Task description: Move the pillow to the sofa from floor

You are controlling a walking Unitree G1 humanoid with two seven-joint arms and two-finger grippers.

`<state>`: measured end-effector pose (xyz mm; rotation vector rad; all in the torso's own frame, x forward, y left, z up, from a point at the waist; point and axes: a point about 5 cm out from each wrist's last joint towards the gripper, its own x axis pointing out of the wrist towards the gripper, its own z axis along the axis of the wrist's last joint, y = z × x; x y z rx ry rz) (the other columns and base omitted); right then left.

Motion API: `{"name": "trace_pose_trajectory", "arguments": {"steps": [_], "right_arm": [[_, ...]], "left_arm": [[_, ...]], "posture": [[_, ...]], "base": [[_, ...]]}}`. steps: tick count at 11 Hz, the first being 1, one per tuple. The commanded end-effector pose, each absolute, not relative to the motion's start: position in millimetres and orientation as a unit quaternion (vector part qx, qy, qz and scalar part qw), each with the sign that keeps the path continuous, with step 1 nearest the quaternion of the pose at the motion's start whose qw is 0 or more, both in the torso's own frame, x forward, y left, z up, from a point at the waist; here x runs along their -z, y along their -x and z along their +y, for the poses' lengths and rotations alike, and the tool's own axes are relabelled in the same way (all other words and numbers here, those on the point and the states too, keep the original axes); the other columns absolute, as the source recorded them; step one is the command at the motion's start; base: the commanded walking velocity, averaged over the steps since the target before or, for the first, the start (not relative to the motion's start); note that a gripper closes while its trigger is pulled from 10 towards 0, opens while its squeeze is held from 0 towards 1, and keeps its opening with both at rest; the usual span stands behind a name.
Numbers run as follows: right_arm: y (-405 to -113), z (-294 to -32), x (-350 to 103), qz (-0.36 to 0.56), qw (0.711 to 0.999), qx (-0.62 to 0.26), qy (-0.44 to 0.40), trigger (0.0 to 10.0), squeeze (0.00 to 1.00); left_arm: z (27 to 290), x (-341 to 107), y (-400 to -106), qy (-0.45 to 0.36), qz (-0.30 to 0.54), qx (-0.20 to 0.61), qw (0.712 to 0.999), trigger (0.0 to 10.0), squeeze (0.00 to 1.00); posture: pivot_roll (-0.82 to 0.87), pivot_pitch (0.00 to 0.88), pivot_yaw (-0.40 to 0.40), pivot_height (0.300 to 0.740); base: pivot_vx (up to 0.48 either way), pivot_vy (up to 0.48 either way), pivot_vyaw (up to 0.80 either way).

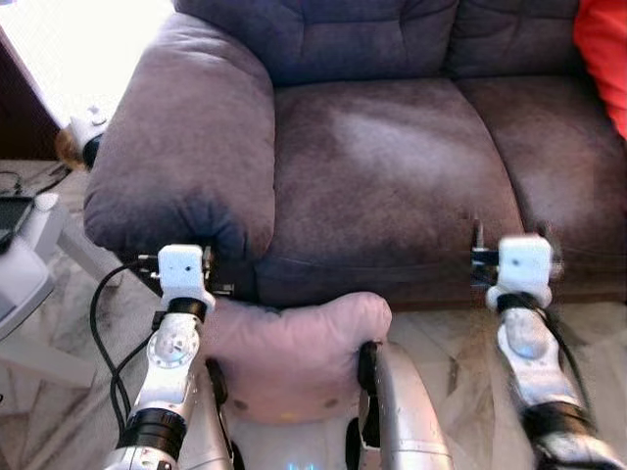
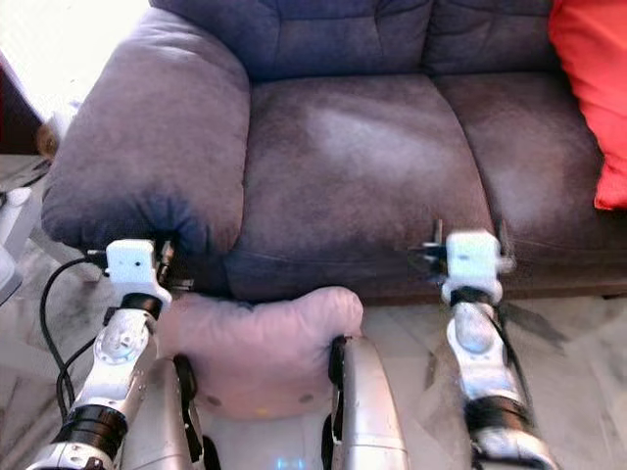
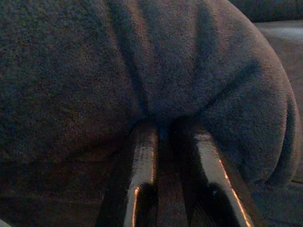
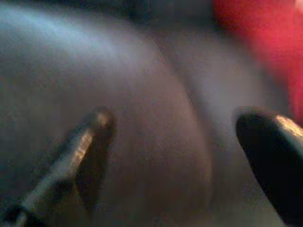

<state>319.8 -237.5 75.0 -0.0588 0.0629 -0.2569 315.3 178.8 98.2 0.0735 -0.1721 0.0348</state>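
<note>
- Left eye view: the pale pink pillow sits at 6 o'clock, resting against the robot's body between its silver arms, just below the front edge of the grey sofa. The left arm's wrist is at 8 o'clock, right under the sofa's armrest; the right arm's wrist is at 4 o'clock, before the seat's front edge. A red cushion lies at 2 o'clock on the sofa
- Right eye view: same layout; marble floor spreads at 4 o'clock, black cables hang at 8 o'clock
- Left wrist view: the left gripper has its two black fingers narrow, nearly together, tips pressed into the armrest fabric, holding nothing
- Right wrist view: blurred; the right gripper stands wide apart, empty, facing the sofa seat, red cushion at 1 o'clock
</note>
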Motion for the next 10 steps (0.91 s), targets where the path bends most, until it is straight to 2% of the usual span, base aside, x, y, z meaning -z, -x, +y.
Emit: {"name": "trace_pose_trajectory", "arguments": {"steps": [1,2,3,6,7,10], "right_arm": [[-318.0,-221.6,-53.0,0.097,0.989,0.088,-0.073,10.0,0.0],[-321.8,-191.2,-46.4,0.123,0.98,0.009,-0.155,10.0,0.0],[-324.3,-179.3,-46.0,0.131,0.976,-0.021,-0.171,10.0,0.0],[-310.3,-177.7,-15.8,0.249,0.957,-0.031,-0.145,10.0,0.0],[-307.1,-173.8,-13.1,0.257,0.955,-0.055,-0.14,10.0,0.0],[-309.6,-172.8,-17.1,0.239,0.962,-0.072,-0.11,10.0,0.0]], "left_arm": [[179.6,-92.0,-317.7,-0.041,-0.059,-0.018,0.997,10.0,0.0],[180.5,-93.2,-318.5,-0.043,-0.061,-0.019,0.997,10.0,0.0],[181.2,-93.8,-318.5,-0.044,-0.063,-0.02,0.997,10.0,0.0],[180.3,-87.1,-316.2,-0.043,-0.048,-0.019,0.998,10.0,0.0],[179.7,-85.5,-315.9,-0.046,-0.043,-0.019,0.998,10.0,0.0],[180.4,-84.5,-315.5,-0.047,-0.039,-0.022,0.998,10.0,0.0]], "posture": [[0.03,0.154,-0.047,0.49],[0.03,0.15,-0.048,0.49],[0.04,0.147,-0.052,0.49],[0.03,0.146,-0.056,0.49],[0.03,0.147,-0.057,0.49],[0.03,0.157,-0.061,0.49]], "base": [[0.0,0.0,0.0],[0.0,0.0,0.0],[0.0,0.0,0.0],[0.0,0.0,0.0],[0.0,0.0,0.0],[0.284,0.0,0.14]]}}
